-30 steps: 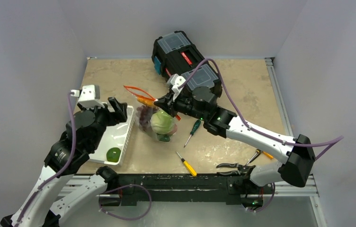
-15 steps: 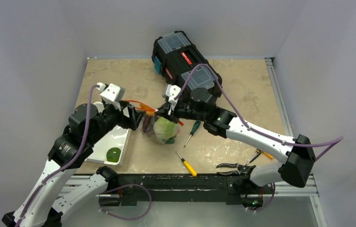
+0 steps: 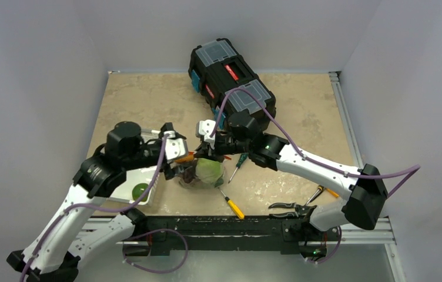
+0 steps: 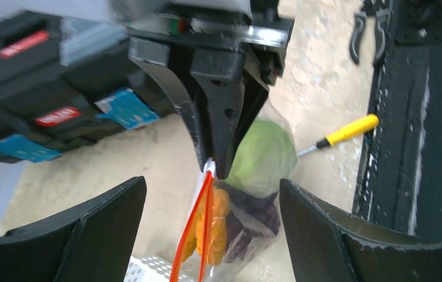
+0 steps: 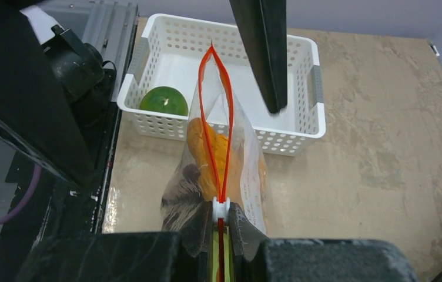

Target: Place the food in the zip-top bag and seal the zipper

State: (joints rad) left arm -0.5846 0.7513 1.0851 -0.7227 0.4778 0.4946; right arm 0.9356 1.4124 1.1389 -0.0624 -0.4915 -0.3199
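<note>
A: How is the zip-top bag (image 5: 248,176) seen?

B: It is seen as clear, floppy plastic, held up over the front middle of the table (image 3: 301,117), between the two grippers. Its zipper (image 5: 231,117), an orange-red strip, is parted into a narrow loop. A small white tab (image 5: 221,208) is seen at one end.

A: What is contained?

B: A pale green cabbage (image 4: 263,155), orange carrots (image 4: 216,226) and purple grapes (image 4: 254,220) are packed in the bag's lower part. One green round fruit (image 5: 164,101) is seen in the white basket (image 5: 318,126) near the bag.

A: Which way is the bag pointed?

B: The mouth is turned upward. Its long axis is run from the right gripper (image 5: 221,226) toward the basket and the left gripper (image 4: 213,183).

A: And the grippers?

B: The right gripper's jaws are closed tight on the zipper at the tab end. The left gripper's jaws are spread wide, with nothing gripped. The loop's far end is seen between its fingers, and no contact can be made out. A black toolbox (image 3: 230,73) is set behind, and a yellow screwdriver (image 3: 233,208) is laid in front.
</note>
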